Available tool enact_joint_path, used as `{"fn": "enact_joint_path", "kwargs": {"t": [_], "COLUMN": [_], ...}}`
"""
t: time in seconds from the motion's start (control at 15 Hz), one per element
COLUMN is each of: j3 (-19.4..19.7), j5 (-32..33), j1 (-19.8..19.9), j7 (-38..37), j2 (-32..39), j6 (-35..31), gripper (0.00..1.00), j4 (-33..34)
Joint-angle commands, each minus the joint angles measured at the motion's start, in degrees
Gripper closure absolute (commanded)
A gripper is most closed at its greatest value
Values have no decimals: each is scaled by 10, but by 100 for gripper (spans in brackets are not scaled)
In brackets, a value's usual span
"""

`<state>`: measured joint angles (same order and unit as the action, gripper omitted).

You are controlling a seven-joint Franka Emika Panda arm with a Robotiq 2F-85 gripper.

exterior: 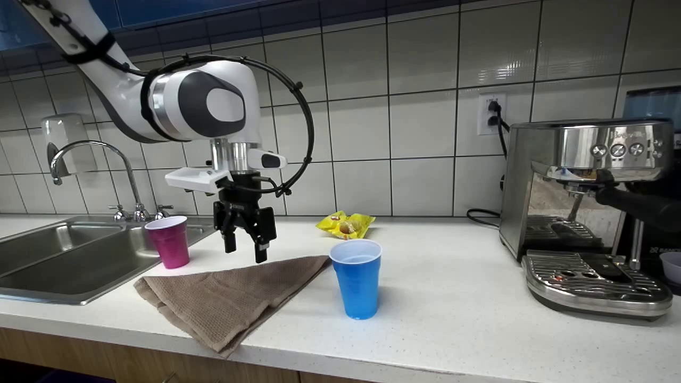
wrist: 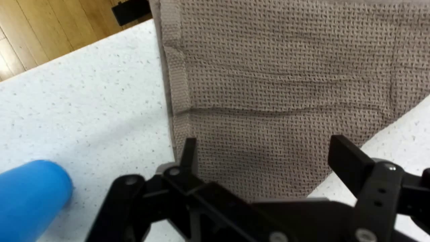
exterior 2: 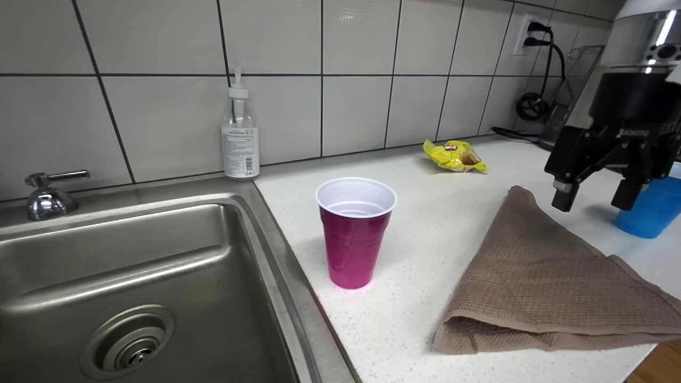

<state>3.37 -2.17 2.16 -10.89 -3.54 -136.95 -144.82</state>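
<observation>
The edge chops the blue cup (wrist: 32, 201) at 8 o'clock in wrist view, brown towel (wrist: 268, 84) too at 2, and in an ext. view, approx. 10 o'clock, it's the pump btl (exterior 2: 240, 151) w/ print too tiny to read!

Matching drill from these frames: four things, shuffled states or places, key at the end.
1. End effector
2. Brown cloth
3. Magenta cup
4. Yellow packet

A. Upright, beside the sink
B. Open, holding nothing
C. On the counter, near the tiled wall
D. Wrinkled, reaching the counter's front edge

Pairs: 1-B; 2-D; 3-A; 4-C
</observation>
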Motion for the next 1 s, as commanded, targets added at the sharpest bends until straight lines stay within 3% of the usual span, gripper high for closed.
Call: {"fn": "enact_joint_path", "kwargs": {"t": [0.0, 0.4, 0.93], "j3": [-3, 15, 45], "j5": [13, 12, 8], "j1": [7, 4, 5], "j7": [-72, -125, -133], "j2": [54, 126, 191], "j6": [5, 13, 15], "gripper": [0, 0, 0], "j4": [60, 130, 200]}}
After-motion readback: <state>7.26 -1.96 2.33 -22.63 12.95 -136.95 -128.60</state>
